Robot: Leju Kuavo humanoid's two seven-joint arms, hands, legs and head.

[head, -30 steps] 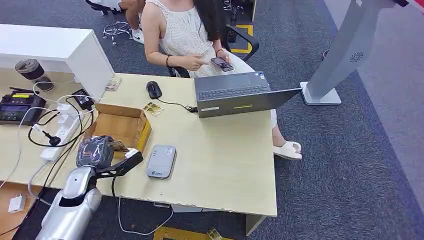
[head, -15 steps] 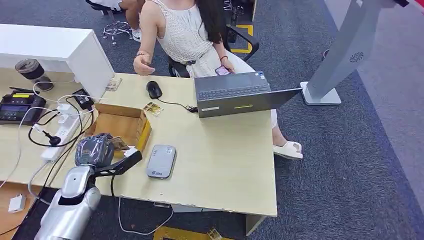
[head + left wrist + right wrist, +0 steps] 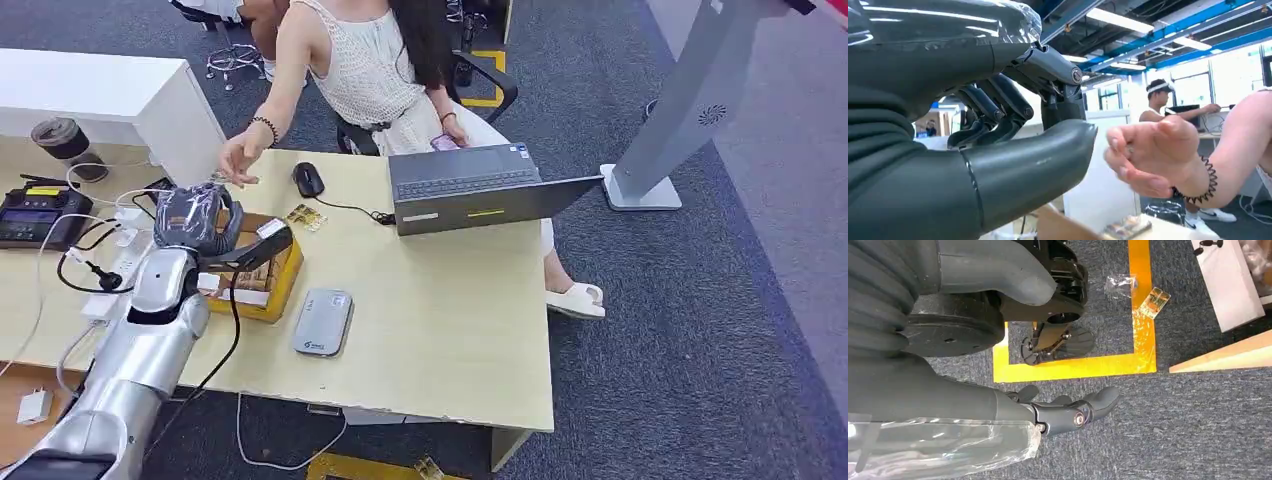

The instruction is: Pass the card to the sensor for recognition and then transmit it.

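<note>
The robot's left hand (image 3: 205,222), fingers curled with no card visible, hangs over the cardboard box (image 3: 262,285) as a person's hand (image 3: 238,160) reaches in; handover looks next.

Left hand (image 3: 195,220) raised, fingers (image 3: 998,107) curled; right hand (image 3: 1068,412) hangs.

Grey flat sensor (image 3: 322,322) lying on the desk, just beside the cardboard box; card not discernible
</note>
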